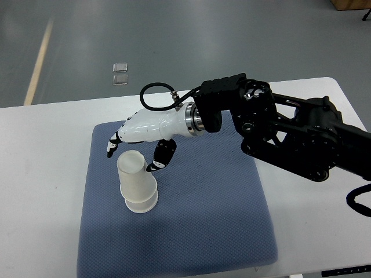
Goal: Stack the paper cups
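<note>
1. Right hand (139, 142) reaching in from the right edge, hovering just above and behind the paper cups (137, 184); fingers (112, 145) spread and relaxed, thumb hanging down near the upper cup's right side, nothing held. Whether the thumb tip touches the cup wall: cannot tell.
2. Left arm nowhere in view.
3. Paper cups standing upside down near the middle-left of the blue mat (203, 231), which lies on the white desk (52, 121). At least two nested: one narrow base on top, two rolled rims showing as a double ring at the bottom.
4. Plain white, thin-walled, tapered; upper cup leaning a little to the left, so probably not seated fully over the lower one.
5. Judged step: either letting go after setting the upper cup on, or about to press it home.
6. To do it well: keep the fingers wide and lift straight up, away from the wall; avoid any sideways brush, since light cups on a soft mat tip easily.
7. If pressing down: push on the flat base, centred, gently, so the thin paper does not crumple and the lean straightens.
</note>
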Available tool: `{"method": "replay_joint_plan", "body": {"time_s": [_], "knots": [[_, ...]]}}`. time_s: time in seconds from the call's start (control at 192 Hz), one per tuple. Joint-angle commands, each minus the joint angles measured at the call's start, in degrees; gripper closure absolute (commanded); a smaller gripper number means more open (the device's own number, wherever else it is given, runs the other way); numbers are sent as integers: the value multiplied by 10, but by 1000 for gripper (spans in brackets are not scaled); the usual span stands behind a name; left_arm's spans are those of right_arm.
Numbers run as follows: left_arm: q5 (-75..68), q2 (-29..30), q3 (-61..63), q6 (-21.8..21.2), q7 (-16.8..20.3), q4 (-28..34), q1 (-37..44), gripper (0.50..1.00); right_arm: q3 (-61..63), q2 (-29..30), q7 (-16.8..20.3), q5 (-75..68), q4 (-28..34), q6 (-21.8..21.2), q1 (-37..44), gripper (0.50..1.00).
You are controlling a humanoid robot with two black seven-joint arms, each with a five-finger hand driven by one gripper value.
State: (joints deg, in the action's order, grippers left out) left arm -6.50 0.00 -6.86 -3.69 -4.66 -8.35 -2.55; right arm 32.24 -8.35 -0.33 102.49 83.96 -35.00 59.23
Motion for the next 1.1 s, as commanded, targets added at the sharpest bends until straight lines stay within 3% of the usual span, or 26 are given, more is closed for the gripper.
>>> {"method": "replay_joint_plan", "body": {"time_s": [0.0, 0.287, 0.428, 0.564, 0.616, 0.621, 0.866, 1.096], "knots": [[0, 0, 0, 0, 0, 0, 0, 500, 0, 0, 0, -3, 0, 0, 0, 587], [0, 0, 0, 0, 0, 0, 0, 500, 23, -4, 3, -23, -3, 0, -13, 587], [0, 0, 0, 0, 0, 0, 0, 500, 95, 2, 20, -74, -38, 0, -56, 587], [0, 0, 0, 0, 0, 0, 0, 500, 171, 10, 54, -153, -73, 60, -118, 587], [0, 0, 0, 0, 0, 0, 0, 500, 172, 10, 54, -153, -73, 60, -119, 587], [0, 0, 0, 0, 0, 0, 0, 500, 196, 17, 61, -186, -88, 89, -140, 589], [0, 0, 0, 0, 0, 0, 0, 500, 248, 33, 62, -328, -158, 278, -195, 591], [0, 0, 0, 0, 0, 0, 0, 500, 247, 55, 62, -427, -178, 446, -222, 589]]}}
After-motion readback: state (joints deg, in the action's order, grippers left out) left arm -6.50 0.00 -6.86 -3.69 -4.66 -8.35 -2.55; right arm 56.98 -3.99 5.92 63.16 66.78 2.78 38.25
